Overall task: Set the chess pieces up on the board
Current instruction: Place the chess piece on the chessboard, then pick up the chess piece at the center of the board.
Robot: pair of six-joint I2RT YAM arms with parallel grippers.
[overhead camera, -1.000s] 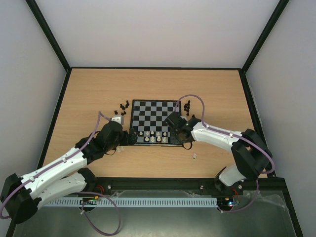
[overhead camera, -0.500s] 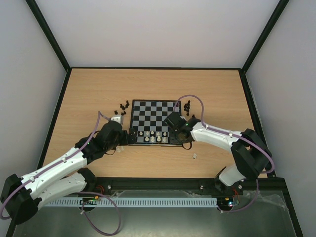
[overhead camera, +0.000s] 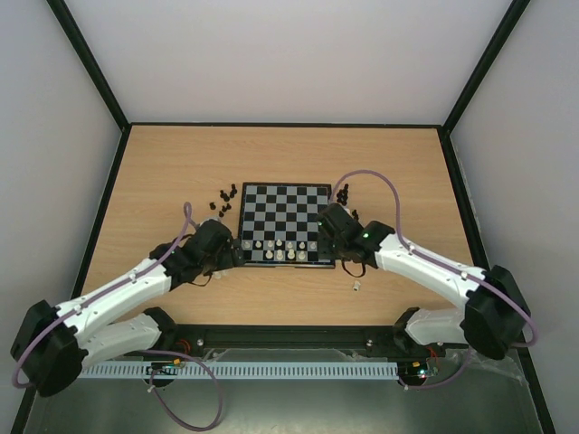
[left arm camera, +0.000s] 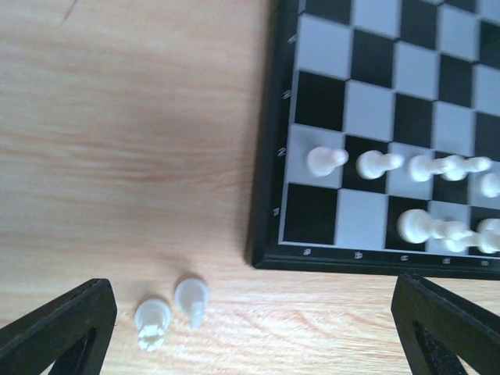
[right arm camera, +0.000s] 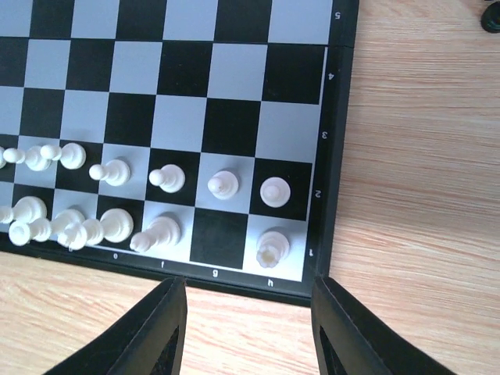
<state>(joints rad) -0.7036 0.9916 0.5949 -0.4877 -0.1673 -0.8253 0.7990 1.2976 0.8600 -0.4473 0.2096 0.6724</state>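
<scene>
Just beside board (left arm camera: 266, 195), two pale pieces (left arm camera: 191, 297).

Left arm (overhead camera: 118, 294) and right arm (overhead camera: 425, 262) wearing white shells, black joints. Purple cable (overhead camera: 366, 172) looping along each. Fingers (left arm camera: 58, 328) showing matte black, wedge-shaped. Green light (overhead camera: 365, 234) glowing on right arm.

Pale pieces (right arm camera: 223, 184) in two rows on board (right arm camera: 238, 74)
</scene>
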